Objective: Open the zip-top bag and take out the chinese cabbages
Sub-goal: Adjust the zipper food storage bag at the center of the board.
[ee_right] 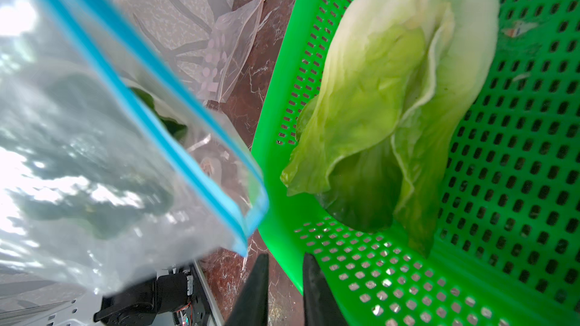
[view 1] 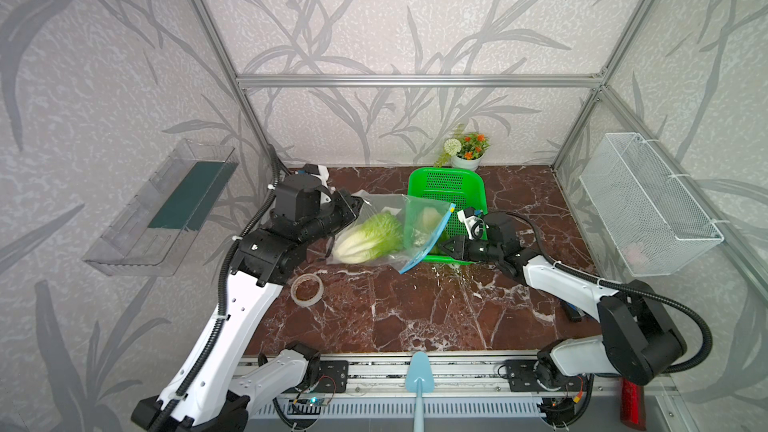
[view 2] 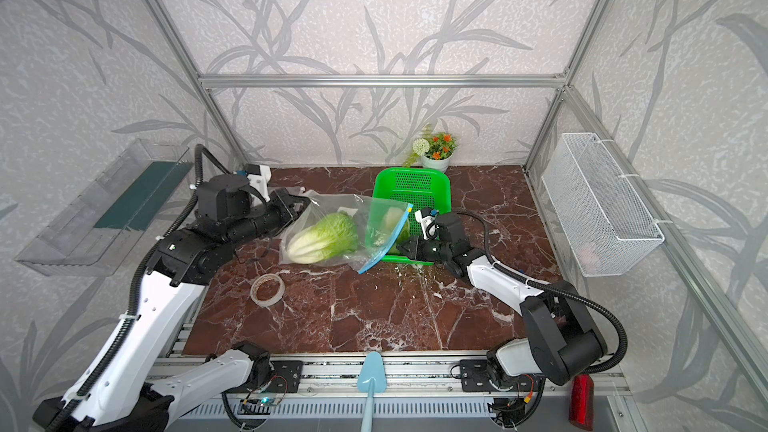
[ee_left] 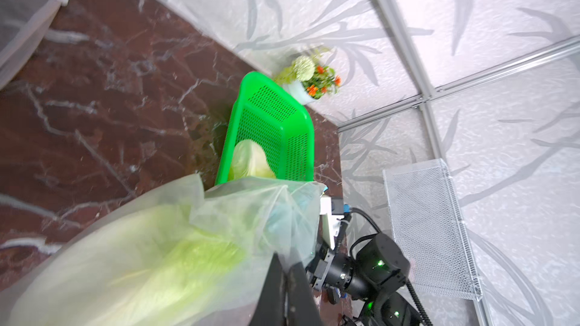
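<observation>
Green basket, cabbage plain, behind bag overhead

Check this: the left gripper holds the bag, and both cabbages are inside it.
Wrong on the cabbages. The left gripper does hold the bag, but only one cabbage is inside it; the other cabbage lies in the basket, as the right wrist view shows.

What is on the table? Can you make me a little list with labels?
Bag: clear, blue zip strip, lifted at one corner
Left tool: shut on the bag
Cabbage one: inside the bag
Cabbage two: in the green basket
Right tool: slightly open, empty, beside the basket's near edge
Also there: tape roll, flower pot
</observation>
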You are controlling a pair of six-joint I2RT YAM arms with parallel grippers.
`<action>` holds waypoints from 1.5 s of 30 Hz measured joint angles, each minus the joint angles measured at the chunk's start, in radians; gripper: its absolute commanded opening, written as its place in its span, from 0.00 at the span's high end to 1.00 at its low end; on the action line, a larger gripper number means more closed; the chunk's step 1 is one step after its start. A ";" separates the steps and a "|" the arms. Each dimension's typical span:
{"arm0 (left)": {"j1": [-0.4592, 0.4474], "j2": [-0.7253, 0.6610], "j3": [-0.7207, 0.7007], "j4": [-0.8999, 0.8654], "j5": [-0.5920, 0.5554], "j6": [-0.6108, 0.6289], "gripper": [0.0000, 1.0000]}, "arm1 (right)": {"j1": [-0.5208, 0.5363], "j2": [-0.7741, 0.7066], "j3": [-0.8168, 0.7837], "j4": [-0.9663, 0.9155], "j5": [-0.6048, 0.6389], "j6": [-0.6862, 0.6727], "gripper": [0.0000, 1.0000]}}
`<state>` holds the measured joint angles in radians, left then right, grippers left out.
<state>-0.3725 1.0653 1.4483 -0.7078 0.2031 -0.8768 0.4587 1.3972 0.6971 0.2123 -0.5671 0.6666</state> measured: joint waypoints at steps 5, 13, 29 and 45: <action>0.000 0.050 0.113 0.008 0.000 0.045 1.00 | 0.002 -0.043 -0.039 0.027 0.018 0.023 0.74; 0.001 0.216 0.221 -0.048 0.154 -0.014 1.00 | 0.002 -0.067 -0.057 0.049 0.037 0.051 0.73; 0.008 0.174 0.117 0.065 0.322 -0.032 1.00 | -0.003 -0.026 -0.055 0.132 0.062 0.060 0.43; 0.008 0.235 0.293 0.157 0.500 -0.042 1.00 | -0.009 0.085 -0.048 0.370 0.016 0.158 0.36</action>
<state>-0.3645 1.2999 1.7409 -0.5510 0.7029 -0.9192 0.4496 1.4826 0.6491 0.5823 -0.5514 0.8242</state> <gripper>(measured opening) 0.047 0.628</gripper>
